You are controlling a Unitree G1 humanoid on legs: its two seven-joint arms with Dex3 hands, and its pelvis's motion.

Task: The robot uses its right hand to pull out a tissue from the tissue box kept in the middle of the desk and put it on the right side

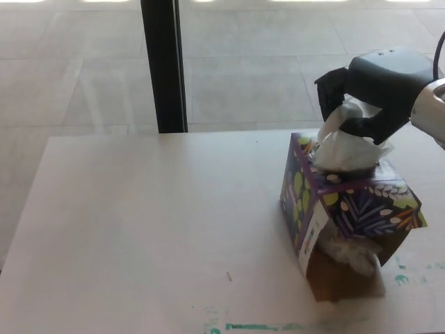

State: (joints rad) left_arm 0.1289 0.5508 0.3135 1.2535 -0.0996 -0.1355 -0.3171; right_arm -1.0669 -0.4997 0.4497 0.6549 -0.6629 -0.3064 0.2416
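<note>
Above the box top, right hand (372, 94) clamped on white crumpled tissue (345, 142), partly drawn up from the opening. Tissue box (348, 209): purple, leaf print, near flap torn open with tissue spilling out, sits right side of pale worktop (153, 229).

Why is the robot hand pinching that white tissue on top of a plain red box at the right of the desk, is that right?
Not quite. The head view shows the right robot hand pinching the white tissue on top of the tissue box at the right of the desk, but the box is purple with a leaf pattern, not plain red.
</note>
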